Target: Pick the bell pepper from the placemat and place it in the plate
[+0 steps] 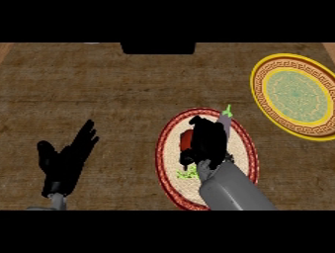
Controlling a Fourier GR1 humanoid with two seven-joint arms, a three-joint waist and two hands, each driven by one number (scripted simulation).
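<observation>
The right hand (208, 141) curls its fingers (188, 157) over the red bell pepper (188, 138) on the placemat (168, 163). The plate (301, 96) sits apart on the table (90, 89). The left hand (66, 160) rests with fingers released.

No text, label, brand, no. or sign could be read anywhere I looked. The round yellow-rimmed plate (302, 96) carried only a dark key-pattern band round its rim and a pale green middle w/ a faint ornament, no letters. The round woven placemat w/ a red border (171, 163) under my hand bore no writing either. The brown wood-grain counter top (90, 94) showed grain only, no marks.
</observation>
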